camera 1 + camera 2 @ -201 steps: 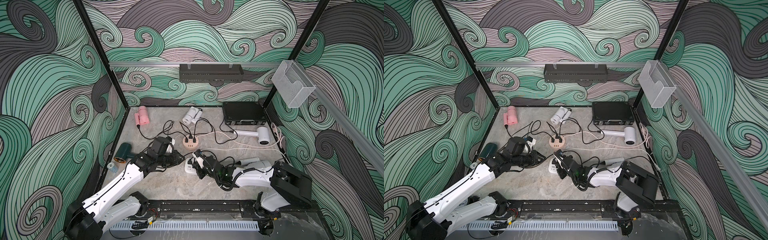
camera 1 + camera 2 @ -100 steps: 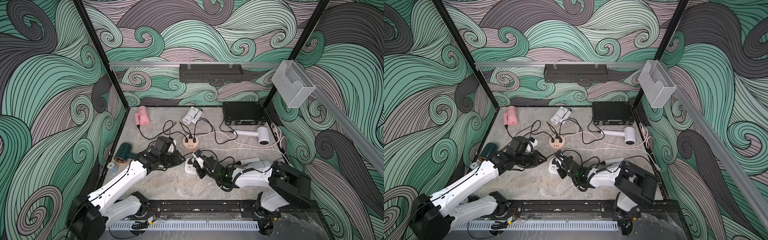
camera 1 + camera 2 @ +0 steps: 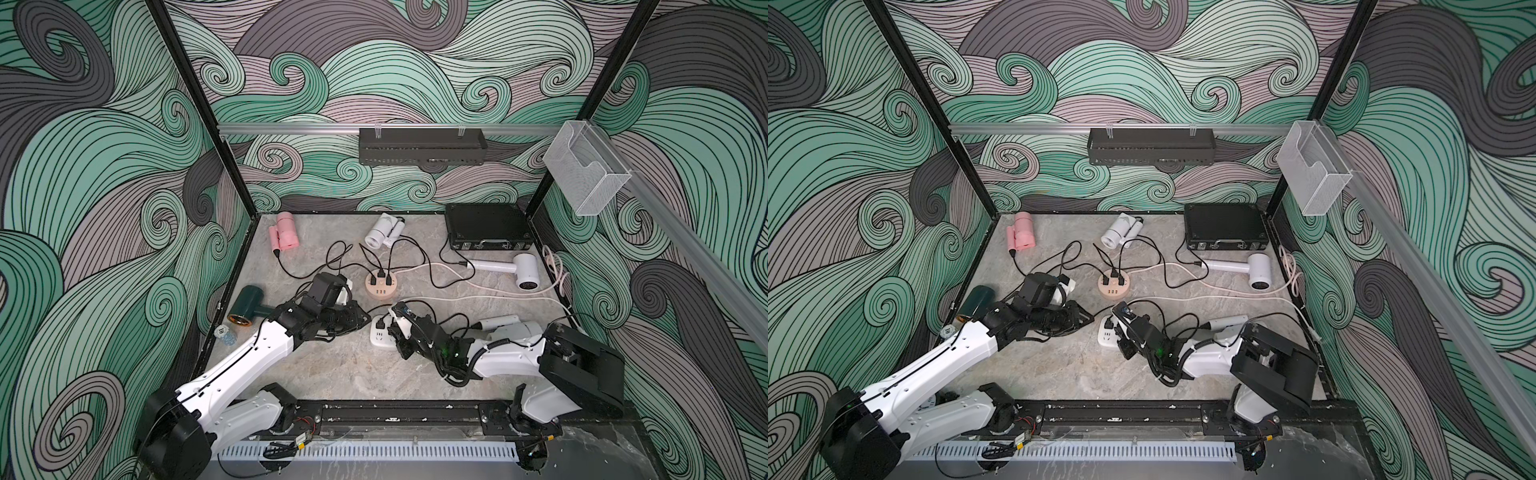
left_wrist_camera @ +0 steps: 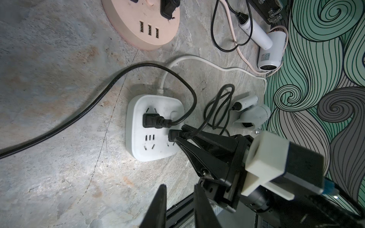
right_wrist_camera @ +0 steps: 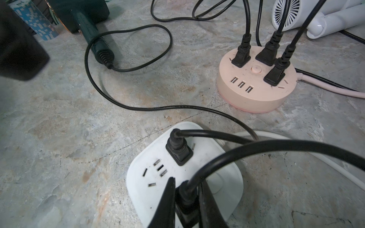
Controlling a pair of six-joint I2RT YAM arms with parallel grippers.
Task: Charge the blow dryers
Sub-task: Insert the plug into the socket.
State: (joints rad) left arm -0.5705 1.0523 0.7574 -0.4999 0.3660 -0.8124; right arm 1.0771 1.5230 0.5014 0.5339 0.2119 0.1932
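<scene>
At hub (image 5: 138, 197) edge: right gripper (image 5: 187, 187), plug (image 5: 187, 213)

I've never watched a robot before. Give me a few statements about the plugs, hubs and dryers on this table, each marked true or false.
1. The round peach hub holds three plugs. True.
2. The right gripper is empty. False: it is shut on a black plug at the square white hub.
3. The pink dryer lies farther back than the dark green dryer. True.
4. The square white hub has nothing plugged in. False: one seated plug is in it.
</scene>
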